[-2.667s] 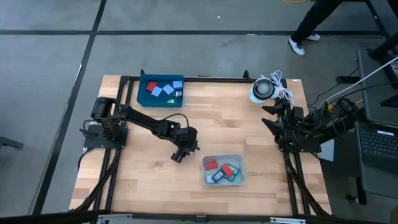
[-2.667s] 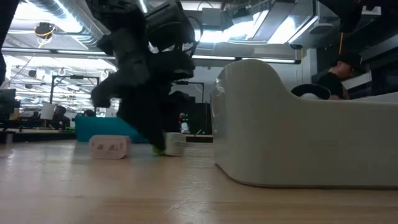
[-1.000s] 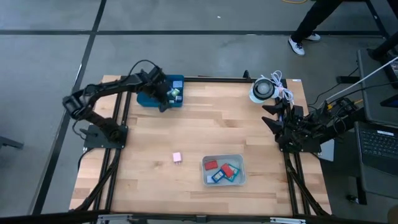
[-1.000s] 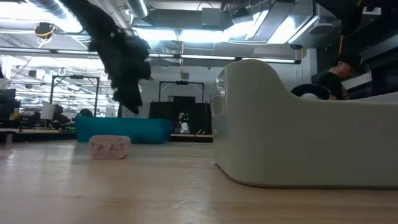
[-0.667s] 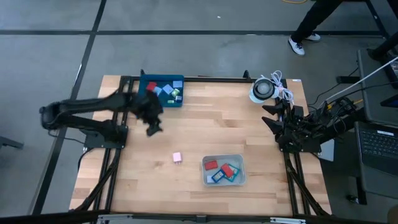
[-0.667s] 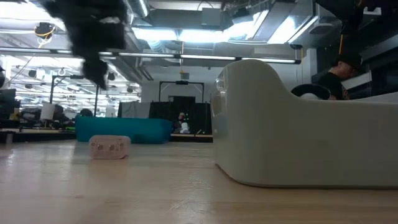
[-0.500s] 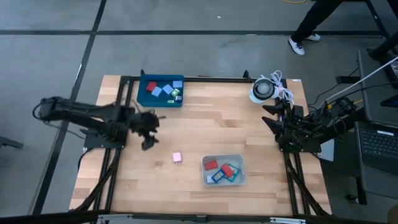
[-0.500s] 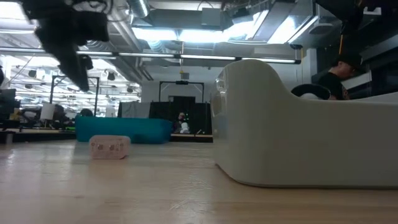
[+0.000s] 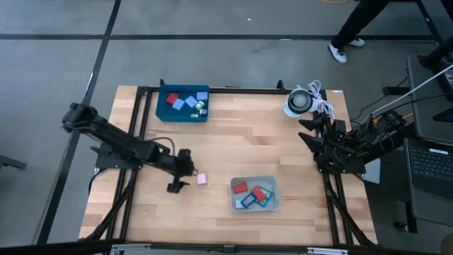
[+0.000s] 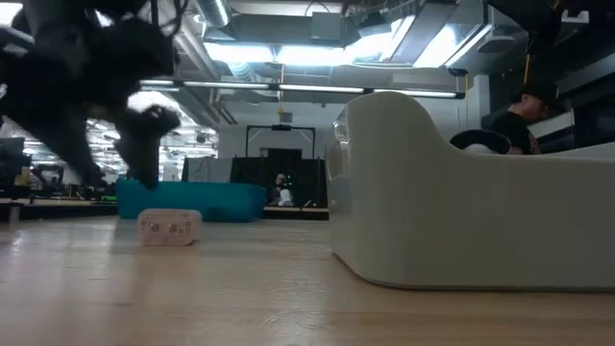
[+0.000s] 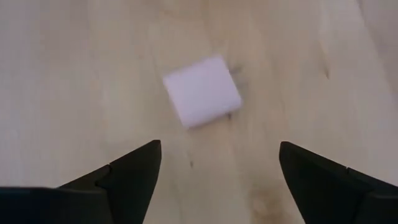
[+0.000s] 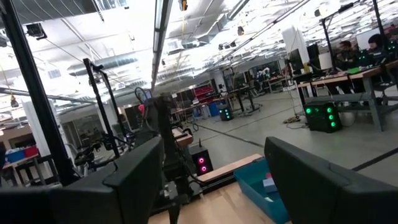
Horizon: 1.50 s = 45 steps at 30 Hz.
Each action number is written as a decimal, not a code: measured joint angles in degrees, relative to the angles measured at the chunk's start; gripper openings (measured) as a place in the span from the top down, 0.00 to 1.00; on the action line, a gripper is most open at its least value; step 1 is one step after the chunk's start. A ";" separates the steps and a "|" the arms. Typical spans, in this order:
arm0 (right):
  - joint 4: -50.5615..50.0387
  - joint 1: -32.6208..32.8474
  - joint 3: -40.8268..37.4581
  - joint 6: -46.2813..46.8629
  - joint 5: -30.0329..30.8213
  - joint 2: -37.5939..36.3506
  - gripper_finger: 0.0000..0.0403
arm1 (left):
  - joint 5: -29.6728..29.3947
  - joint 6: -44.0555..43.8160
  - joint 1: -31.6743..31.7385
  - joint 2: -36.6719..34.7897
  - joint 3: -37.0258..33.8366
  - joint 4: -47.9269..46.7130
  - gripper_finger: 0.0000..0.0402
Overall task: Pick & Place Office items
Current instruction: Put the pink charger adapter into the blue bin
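Note:
A pink blocky piece [image 9: 202,180] lies flat on the wooden table, seen also in the low view [image 10: 169,227] and the left wrist view [image 11: 202,91]. My left gripper [image 9: 177,185] hovers open just left of it, touching nothing; its fingers [image 11: 217,174] stand wide apart above the table. Several red, blue, white and green pieces lie in the dark blue tray [image 9: 163,113] at the far left. More red and blue pieces lie in the clear bin [image 9: 272,205] near the front. My right gripper [image 9: 311,138] is open, parked at the table's right edge.
A white coiled cable [image 9: 303,100] lies at the far right corner. The clear bin fills the right of the low view [image 10: 461,192]. A person stands on the floor beyond the table [image 9: 354,21]. Bare wood lies between tray and bin.
My left gripper has left the dark blue tray, swung toward the table's left edge, then come toward the near edge and down beside the pink piece. The pink piece has stayed where it lay.

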 joint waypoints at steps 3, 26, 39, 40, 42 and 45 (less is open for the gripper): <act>0.00 0.00 0.00 0.30 -0.12 0.00 0.29 | 1.07 5.89 1.43 3.86 0.68 -0.04 0.19; 0.01 0.00 0.00 1.70 -3.04 0.00 0.29 | 5.50 22.69 10.21 13.26 1.74 17.73 0.18; -0.49 0.00 0.00 3.97 -3.84 0.00 0.29 | 8.41 26.14 10.67 24.97 10.19 19.18 0.19; -0.45 0.00 0.00 4.14 -4.44 0.00 0.29 | 8.59 25.81 10.67 25.45 10.63 18.99 0.19; -0.45 0.01 -0.01 4.51 -5.27 0.00 0.29 | 8.85 24.14 10.78 25.94 10.98 17.96 0.19; -0.45 0.00 0.00 4.54 -6.77 0.00 0.29 | 9.48 19.91 11.24 26.03 11.28 16.28 0.19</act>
